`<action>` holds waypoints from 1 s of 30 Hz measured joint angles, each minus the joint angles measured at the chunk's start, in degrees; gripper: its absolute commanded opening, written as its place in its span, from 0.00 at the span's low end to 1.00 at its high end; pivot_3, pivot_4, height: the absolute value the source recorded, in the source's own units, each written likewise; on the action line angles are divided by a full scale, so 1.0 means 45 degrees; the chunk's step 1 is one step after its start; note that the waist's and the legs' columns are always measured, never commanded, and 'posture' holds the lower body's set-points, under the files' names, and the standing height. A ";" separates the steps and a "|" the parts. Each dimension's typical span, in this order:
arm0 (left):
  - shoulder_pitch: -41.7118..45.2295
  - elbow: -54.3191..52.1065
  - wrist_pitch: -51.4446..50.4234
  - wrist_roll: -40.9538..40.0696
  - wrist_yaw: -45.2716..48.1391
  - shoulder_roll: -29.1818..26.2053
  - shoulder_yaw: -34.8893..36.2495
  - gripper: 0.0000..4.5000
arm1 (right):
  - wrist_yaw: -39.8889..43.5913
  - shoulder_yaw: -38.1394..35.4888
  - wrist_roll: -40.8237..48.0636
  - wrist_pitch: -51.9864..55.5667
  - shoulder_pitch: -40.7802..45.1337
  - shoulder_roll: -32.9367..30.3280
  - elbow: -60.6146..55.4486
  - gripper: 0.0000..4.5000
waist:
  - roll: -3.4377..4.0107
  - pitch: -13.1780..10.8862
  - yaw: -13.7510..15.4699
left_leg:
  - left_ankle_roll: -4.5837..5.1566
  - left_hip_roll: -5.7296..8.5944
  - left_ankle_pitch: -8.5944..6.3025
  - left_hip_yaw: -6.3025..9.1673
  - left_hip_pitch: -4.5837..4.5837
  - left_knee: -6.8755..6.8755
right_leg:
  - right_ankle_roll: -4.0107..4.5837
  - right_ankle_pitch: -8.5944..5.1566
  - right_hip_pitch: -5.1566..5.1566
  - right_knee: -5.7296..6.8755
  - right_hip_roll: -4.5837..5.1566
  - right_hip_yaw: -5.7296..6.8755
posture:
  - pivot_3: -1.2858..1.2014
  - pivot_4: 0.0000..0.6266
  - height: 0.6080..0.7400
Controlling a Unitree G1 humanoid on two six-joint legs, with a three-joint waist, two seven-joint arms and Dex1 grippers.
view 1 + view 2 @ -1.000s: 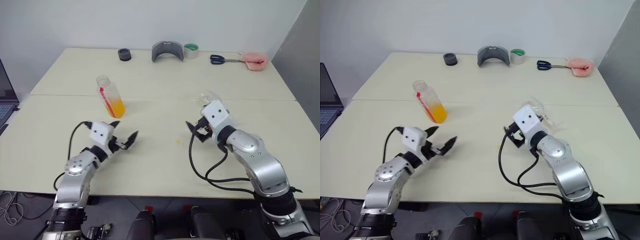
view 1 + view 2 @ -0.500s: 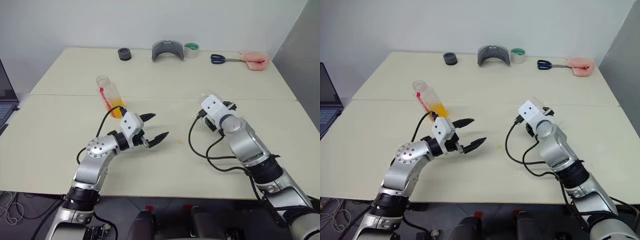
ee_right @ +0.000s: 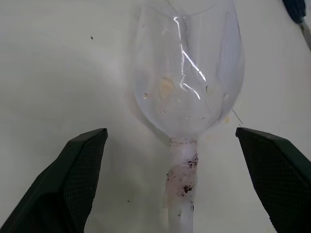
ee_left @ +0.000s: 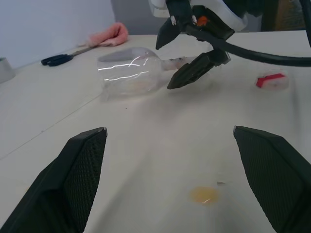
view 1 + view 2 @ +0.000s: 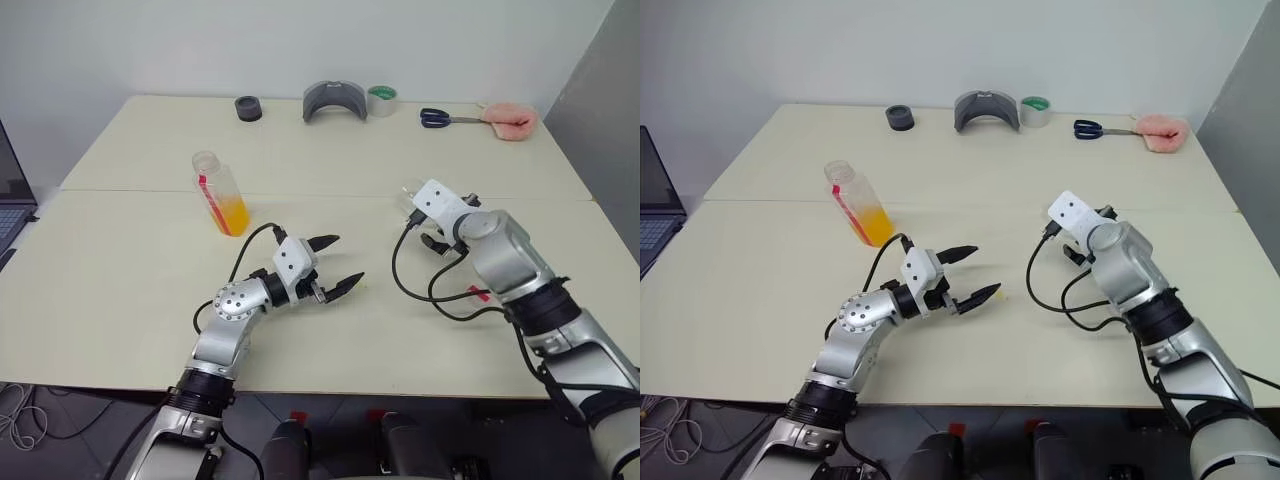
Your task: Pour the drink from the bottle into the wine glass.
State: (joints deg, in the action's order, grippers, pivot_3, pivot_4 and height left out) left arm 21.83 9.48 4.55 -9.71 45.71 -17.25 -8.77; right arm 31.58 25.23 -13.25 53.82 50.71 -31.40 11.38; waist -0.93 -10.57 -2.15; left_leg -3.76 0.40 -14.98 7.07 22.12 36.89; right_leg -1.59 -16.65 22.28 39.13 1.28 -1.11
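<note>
Right wrist view: rounded clear wine glass [image 3: 187, 77] lying sideways

The wine glass [image 4: 131, 70] is lying on its side on the table [image 5: 130, 260]. The bottle [image 5: 220, 193] is standing well to the left of the wine glass. The scissors [image 5: 445, 119] are lying behind the wine glass at the table's far edge, the tape roll [image 5: 381, 101] sitting left of them.

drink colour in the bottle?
Orange-yellow drink low in the clear bottle; left eye view shows it best.
</note>
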 measured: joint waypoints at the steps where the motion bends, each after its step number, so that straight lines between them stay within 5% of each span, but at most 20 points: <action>1: 0.0046 0.0105 0.0094 0.0052 -0.0017 0.0053 -0.0003 1.00 | 0.0438 0.0120 0.0016 -0.0236 0.0375 -0.0054 0.0624 1.00 | 0.0000 0.0000 -0.0018 | 0.0000 0.0002 0.0000 -0.0001 -0.0002 0.0000 | 0.0000 0.0000 0.0000 0.0001 0.0000 -0.0002 | 0.52 0.24 1.00; 17: 0.0621 -0.1152 -0.0936 -0.0833 0.1125 -0.0917 0.0187 1.00 | 0.4438 0.0289 -0.0053 -0.3667 0.4679 0.0950 0.9788 1.00 | 0.0017 -0.0010 -0.0136 | -0.0003 0.0002 0.0002 0.0001 -0.0002 -0.0005 | 0.0005 0.0003 0.0003 0.0005 0.0001 0.0000 | 0.52 0.24 1.00; 20: 0.0720 -0.1176 -0.0935 -0.0809 0.1122 -0.0980 0.0196 1.00 | 0.4760 0.0282 -0.0240 -0.4292 0.5344 0.1144 1.1035 0.87 | 0.0019 -0.0011 -0.0174 | -0.0005 0.0005 0.0002 -0.0002 -0.0001 -0.0005 | 0.0006 0.0003 0.0004 0.0001 0.0004 -0.0004 | 0.52 0.24 1.00; 30: 0.0521 -0.1764 -0.1161 -0.0673 0.1077 -0.1037 0.0137 1.00 | 0.4959 0.0103 -0.0787 -0.5422 0.5962 0.1526 1.3095 0.08 | 0.0026 -0.0015 -0.0201 | -0.0005 0.0003 0.0002 -0.0003 -0.0003 -0.0005 | 0.0007 0.0004 0.0008 0.0014 0.0003 -0.0008 | 0.52 0.24 1.00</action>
State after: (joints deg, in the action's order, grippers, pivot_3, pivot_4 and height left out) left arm 24.17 1.54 -0.67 -12.74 50.56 -21.91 -8.15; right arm 53.90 25.70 -16.79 29.42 77.54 -24.53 70.30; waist -0.81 -10.64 -3.05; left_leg -3.79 0.42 -14.97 7.06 22.10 36.86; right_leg -1.56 -16.63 22.32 39.19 1.30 -1.15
